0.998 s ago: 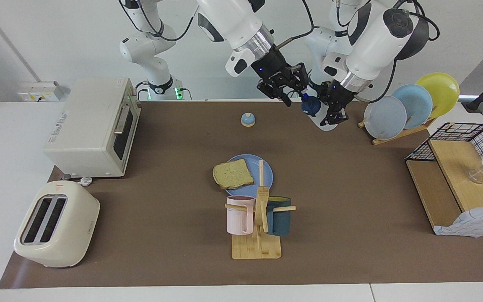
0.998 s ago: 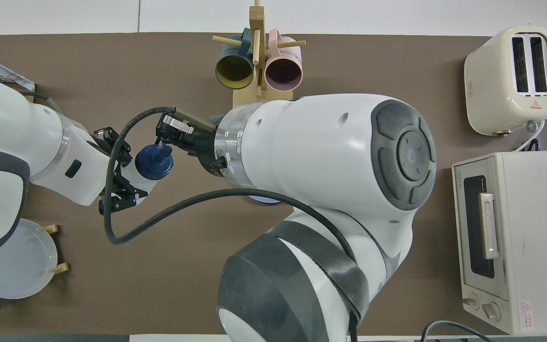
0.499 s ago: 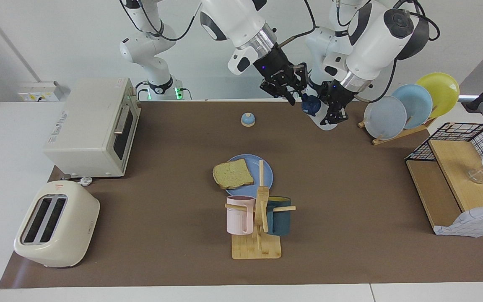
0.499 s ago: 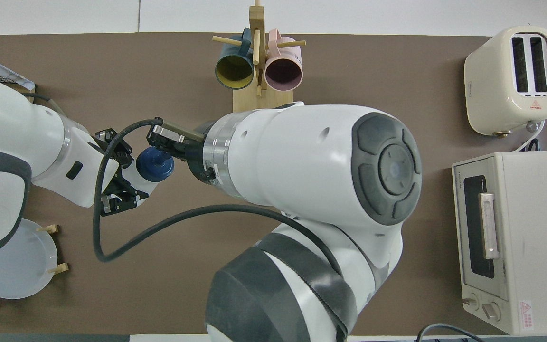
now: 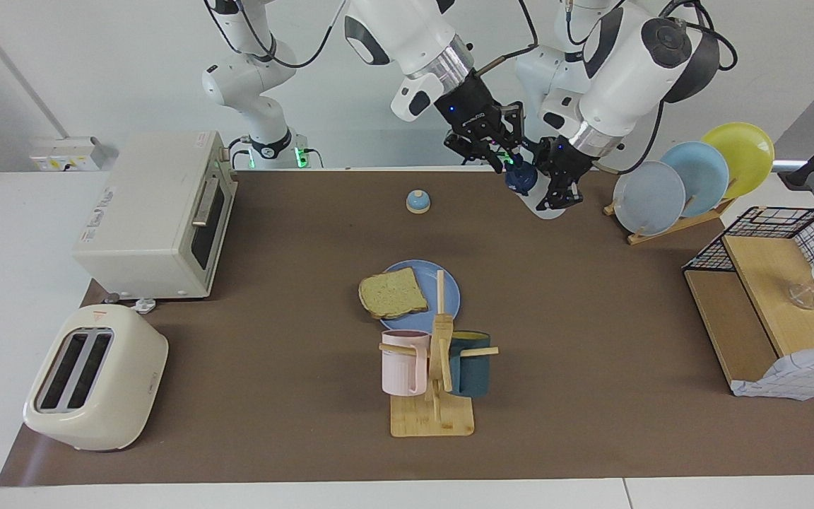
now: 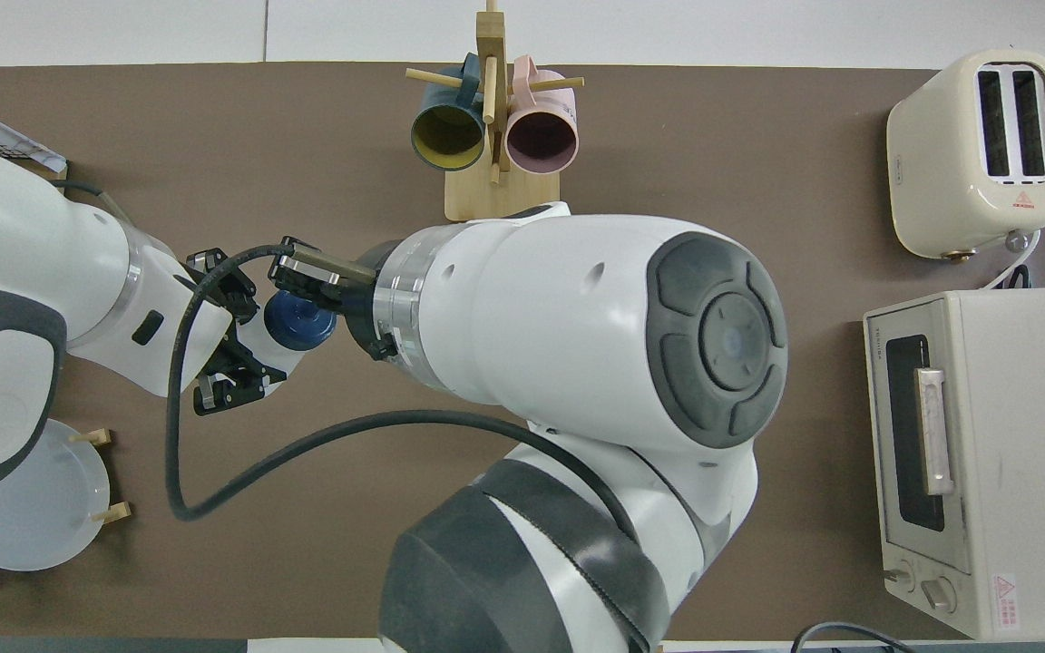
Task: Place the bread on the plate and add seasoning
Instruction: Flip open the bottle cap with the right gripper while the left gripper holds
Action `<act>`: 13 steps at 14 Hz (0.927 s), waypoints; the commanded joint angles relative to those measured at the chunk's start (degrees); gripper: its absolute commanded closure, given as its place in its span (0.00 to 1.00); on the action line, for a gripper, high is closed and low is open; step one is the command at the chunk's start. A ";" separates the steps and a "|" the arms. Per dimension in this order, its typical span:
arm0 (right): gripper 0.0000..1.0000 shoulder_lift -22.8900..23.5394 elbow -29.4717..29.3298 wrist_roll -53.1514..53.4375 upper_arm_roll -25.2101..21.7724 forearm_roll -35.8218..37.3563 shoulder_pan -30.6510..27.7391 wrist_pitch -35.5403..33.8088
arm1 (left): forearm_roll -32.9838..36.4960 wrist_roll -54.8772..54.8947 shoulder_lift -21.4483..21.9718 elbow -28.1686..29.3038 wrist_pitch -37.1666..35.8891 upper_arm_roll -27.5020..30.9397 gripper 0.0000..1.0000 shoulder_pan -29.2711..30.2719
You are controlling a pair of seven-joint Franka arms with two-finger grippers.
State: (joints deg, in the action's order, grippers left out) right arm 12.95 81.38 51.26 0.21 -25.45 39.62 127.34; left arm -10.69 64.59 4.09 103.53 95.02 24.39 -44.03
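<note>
Since the earlier frame, right gripper [image 5: 504,157] has closed in on the cap of the seasoning bottle [image 5: 528,185]; its fingers are partly open. Left gripper [image 5: 554,192] clamps the bottle, over the bench near the robots. Bread [image 5: 393,293] lies on the blue plate [image 5: 449,293].

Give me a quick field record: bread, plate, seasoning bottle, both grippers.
bread: square tan toast slice, lying on the plate, overhanging its rim
plate: round flat medium-blue plate, beside the wooden mug rack
seasoning: whitish squeeze bottle with navy cap, lifted off the table
left gripper: shut on the bottle's body
right gripper: at the bottle's cap
</note>
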 commanded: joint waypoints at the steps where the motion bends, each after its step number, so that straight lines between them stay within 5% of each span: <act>1: 0.73 -0.38 0.53 -0.72 0.14 1.10 -0.15 1.06 | -0.65 0.89 1.62 1.41 -0.10 0.22 1.00 -0.44; 11: 0.83 -0.55 1.41 -0.98 0.14 1.19 -0.07 2.64 | -0.65 0.80 2.15 2.20 0.25 0.30 1.00 -0.44; 13: 1.00 -0.46 1.41 -0.98 0.14 1.19 -0.07 2.65 | -0.65 0.80 2.15 2.20 0.16 0.22 1.00 -0.44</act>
State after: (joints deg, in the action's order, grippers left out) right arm 12.94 81.61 51.23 0.21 -25.37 39.60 127.86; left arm -10.69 64.61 4.40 103.85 95.04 24.53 -44.00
